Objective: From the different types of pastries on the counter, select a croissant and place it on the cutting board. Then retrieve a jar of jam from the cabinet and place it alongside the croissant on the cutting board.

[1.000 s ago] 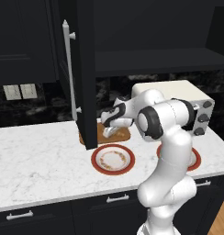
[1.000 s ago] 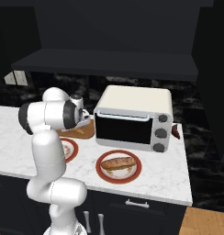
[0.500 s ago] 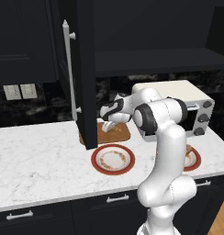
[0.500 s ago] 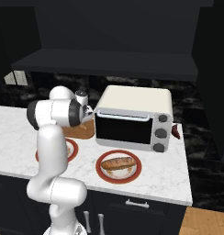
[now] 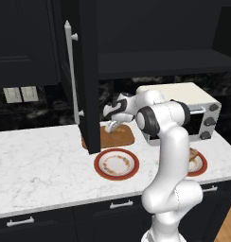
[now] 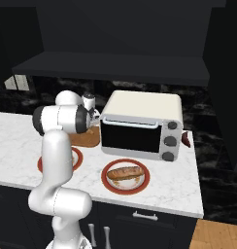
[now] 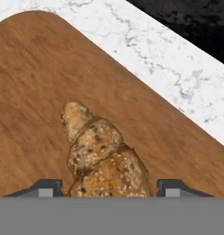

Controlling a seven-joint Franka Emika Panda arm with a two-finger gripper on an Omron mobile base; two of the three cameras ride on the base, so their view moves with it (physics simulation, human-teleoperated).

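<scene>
Brown wood marks the cutting board (image 5: 118, 136), which in the left base view lies on the white marble counter (image 5: 37, 160) just behind a red-rimmed plate (image 5: 116, 164). The open black cabinet door (image 5: 88, 75) hangs over the board's left end. The pincer (image 5: 112, 126) reaches down to the board, with the croissant (image 5: 111, 128) a small golden shape at its tip. A toaster oven (image 5: 183, 111) stands to the right of the board.

In the right base view the board (image 6: 86, 138) peeks out beside the arm, left of the toaster oven (image 6: 142, 126). In front of the oven, an oblong loaf (image 6: 124, 172) lies on a second plate (image 6: 126, 176).

The hand view shows the croissant (image 7: 102, 158) resting on the board (image 7: 40, 82), away from its rounded corner. The pincer (image 7: 109, 186) stands parted, one fingertip (image 7: 46, 186) to each side of the pastry with a small gap on both sides.
</scene>
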